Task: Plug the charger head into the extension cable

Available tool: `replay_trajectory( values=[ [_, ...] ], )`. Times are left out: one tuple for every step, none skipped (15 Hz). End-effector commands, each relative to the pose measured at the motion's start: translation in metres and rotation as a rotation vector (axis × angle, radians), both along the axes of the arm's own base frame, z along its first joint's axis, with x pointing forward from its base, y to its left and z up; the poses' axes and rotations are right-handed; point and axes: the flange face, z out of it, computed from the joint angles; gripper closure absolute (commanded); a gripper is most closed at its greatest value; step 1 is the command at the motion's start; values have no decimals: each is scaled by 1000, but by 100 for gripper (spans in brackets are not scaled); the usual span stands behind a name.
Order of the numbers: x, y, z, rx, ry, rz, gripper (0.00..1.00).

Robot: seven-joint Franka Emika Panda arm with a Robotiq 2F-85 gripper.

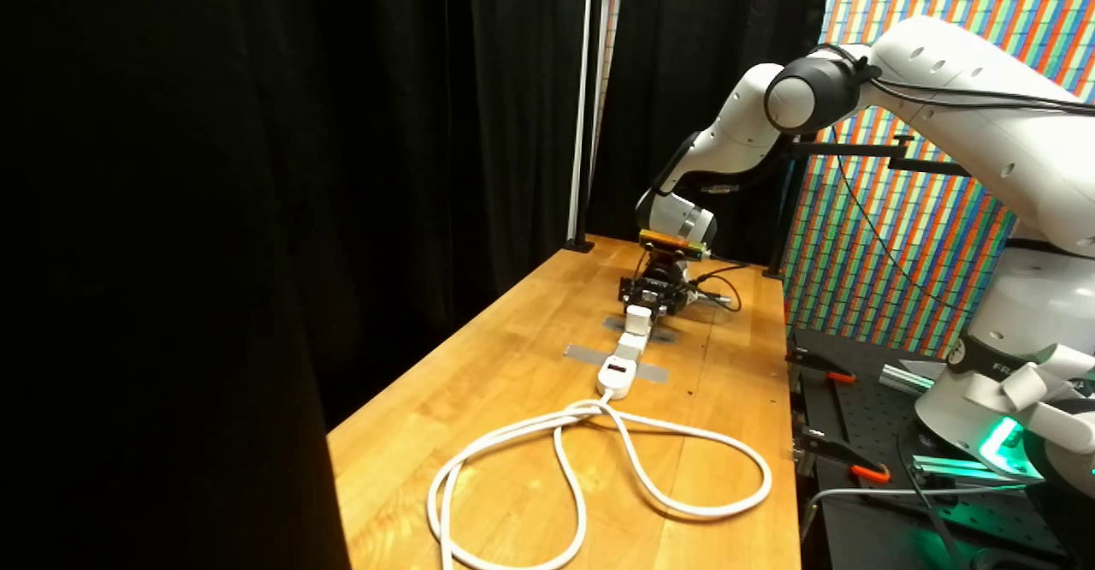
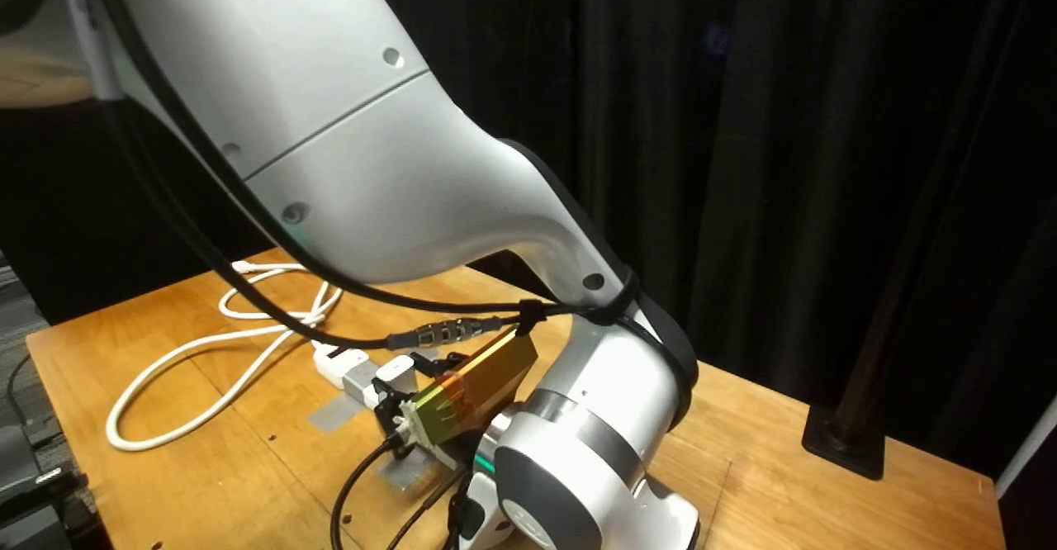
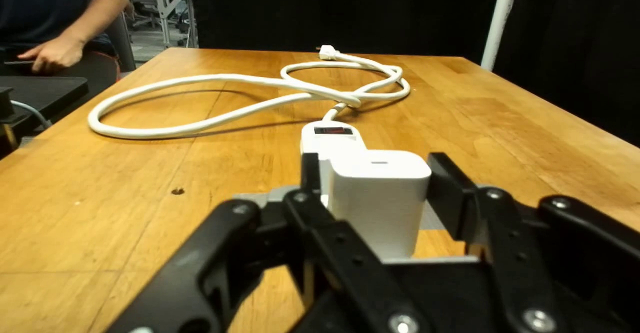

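The charger head [image 3: 377, 213] is a white squarish block standing upright at the near end of the extension cable's socket block [image 3: 332, 140]. In both exterior views the charger head [image 1: 637, 320] [image 2: 398, 372] sits at the gripper's end of the socket block [image 1: 617, 377] [image 2: 337, 364]. Its lower end is hidden, so I cannot tell how far it is seated. My gripper [image 3: 374, 165] is low over the table with its fingers either side of the charger head. A gap shows at the left finger; the right finger is very close or touching. The cable's white cord [image 3: 135, 133] lies in loops beyond.
Grey tape [image 1: 586, 353] holds the socket block to the wooden table [image 1: 513, 365]. The cord's plug [image 3: 328, 52] lies at the table's far end. A person [image 3: 55, 48] sits beyond the left edge in the wrist view. Black curtains [image 1: 513, 125] hang along one table side.
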Motion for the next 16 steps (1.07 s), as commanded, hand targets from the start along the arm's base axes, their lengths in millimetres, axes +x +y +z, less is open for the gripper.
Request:
replay_trajectory(
  values=[
    [0, -2, -8, 27, 1, -11, 12],
    [0, -3, -7, 24, -1, -9, 5],
    [1, -3, -4, 21, -5, -9, 0],
    [2, -4, -1, 17, -10, -8, 0],
    [3, -5, 5, 7, -21, -9, 0],
    [4, -6, 13, -3, -32, -6, 0],
    [4, -8, 23, -23, -48, -3, 0],
    [4, -10, 32, -37, -62, -1, 0],
    [4, -12, 44, -56, -77, 1, 0],
    [5, -14, 55, -81, -87, 5, 0],
    [6, -15, 69, -112, -96, 11, 0],
    [7, -17, 84, -144, -108, 19, 0],
    [9, -15, 102, -192, -127, 30, 0],
    [10, -13, 118, -247, -132, 40, 0],
    [10, -8, 136, -298, -124, 41, 0],
    [11, -3, 150, -349, -129, 45, 0]
  ],
)
